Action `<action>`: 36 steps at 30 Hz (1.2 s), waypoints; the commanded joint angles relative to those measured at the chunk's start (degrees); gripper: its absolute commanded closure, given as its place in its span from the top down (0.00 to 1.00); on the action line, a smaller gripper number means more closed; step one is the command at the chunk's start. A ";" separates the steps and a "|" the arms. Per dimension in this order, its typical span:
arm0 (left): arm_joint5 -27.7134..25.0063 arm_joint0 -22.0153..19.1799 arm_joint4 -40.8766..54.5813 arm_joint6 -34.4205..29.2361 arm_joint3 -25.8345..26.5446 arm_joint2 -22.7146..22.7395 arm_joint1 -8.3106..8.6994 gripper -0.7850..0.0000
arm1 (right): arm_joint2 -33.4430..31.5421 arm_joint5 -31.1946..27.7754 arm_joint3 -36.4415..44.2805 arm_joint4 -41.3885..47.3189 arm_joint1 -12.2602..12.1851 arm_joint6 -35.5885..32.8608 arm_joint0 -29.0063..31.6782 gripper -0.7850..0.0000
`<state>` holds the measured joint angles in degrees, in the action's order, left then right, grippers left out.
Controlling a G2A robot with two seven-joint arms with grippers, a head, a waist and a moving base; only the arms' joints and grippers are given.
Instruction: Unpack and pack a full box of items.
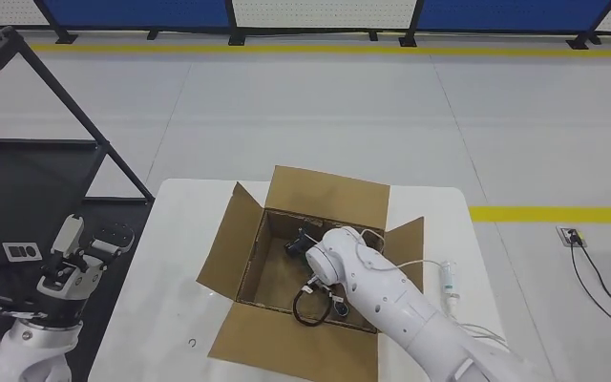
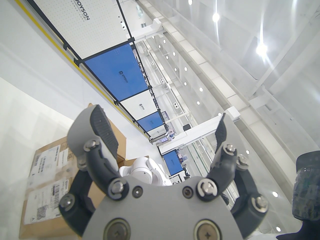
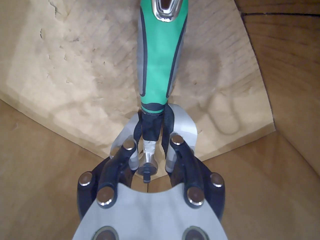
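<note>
An open cardboard box (image 1: pixel 329 196) stands on the white table (image 1: pixel 181 277). My right arm reaches down into it, with the right gripper (image 1: pixel 300 245) near the middle. In the right wrist view that gripper (image 3: pixel 153 126) is closing on the neck of a green-and-grey handled tool (image 3: pixel 160 58), which points away over the box's bare floor (image 3: pixel 75 51). My left gripper (image 1: pixel 72 250) is off the table's left edge, pointing upward. Its fingers (image 2: pixel 102 126) stand wide apart and hold nothing. The box's labelled outer side (image 2: pixel 50 166) lies beyond the left gripper (image 2: pixel 160 116).
A white tube (image 1: pixel 448 284) lies on the table to the right of the box. A small hook (image 1: pixel 192 343) lies on the table at the front left. A black cable loop (image 1: pixel 310 310) hangs by the arm inside the box. A black rack (image 1: pixel 48 181) stands left of the table.
</note>
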<state>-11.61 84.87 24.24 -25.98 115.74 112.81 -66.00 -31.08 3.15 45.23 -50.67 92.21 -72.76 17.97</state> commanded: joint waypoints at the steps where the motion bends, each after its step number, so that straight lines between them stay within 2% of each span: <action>1: 0.00 0.00 0.00 0.00 0.00 0.00 0.00 1.00 | -0.01 -0.28 -0.93 0.18 0.34 0.09 -0.17 0.19; 3: 0.00 0.00 0.00 0.00 0.00 0.00 0.00 1.00 | -0.08 -0.49 -1.80 0.33 0.67 0.22 -0.40 0.00; 10: 0.00 0.00 0.00 0.00 0.00 0.00 0.00 1.00 | -1.09 -1.75 -0.91 0.26 1.05 0.24 -1.21 0.00; 15: 0.00 0.00 0.00 0.00 0.00 0.00 0.00 1.00 | -3.95 -2.52 8.39 -1.54 -0.77 -1.46 0.17 0.00; 20: 0.00 0.00 0.00 0.00 0.00 0.00 0.00 1.00 | -9.11 0.33 27.48 -8.34 -4.46 -6.86 6.09 0.00; 26: 0.00 0.00 0.00 0.00 0.00 0.00 0.00 1.00 | -17.81 3.12 56.47 -21.35 -8.89 -9.81 18.95 0.00; 34: 0.00 0.00 0.00 0.00 0.00 0.00 0.00 1.00 | -29.58 6.96 87.01 -37.14 -11.68 -12.23 33.81 0.00; 36: 0.00 0.00 0.00 0.00 0.00 0.00 0.00 1.00 | -33.35 7.78 89.41 -38.76 -11.97 -10.92 36.21 0.00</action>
<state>-11.60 84.87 24.24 -25.98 115.74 112.81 -66.00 -62.05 10.36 133.75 -88.71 80.35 -84.89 52.95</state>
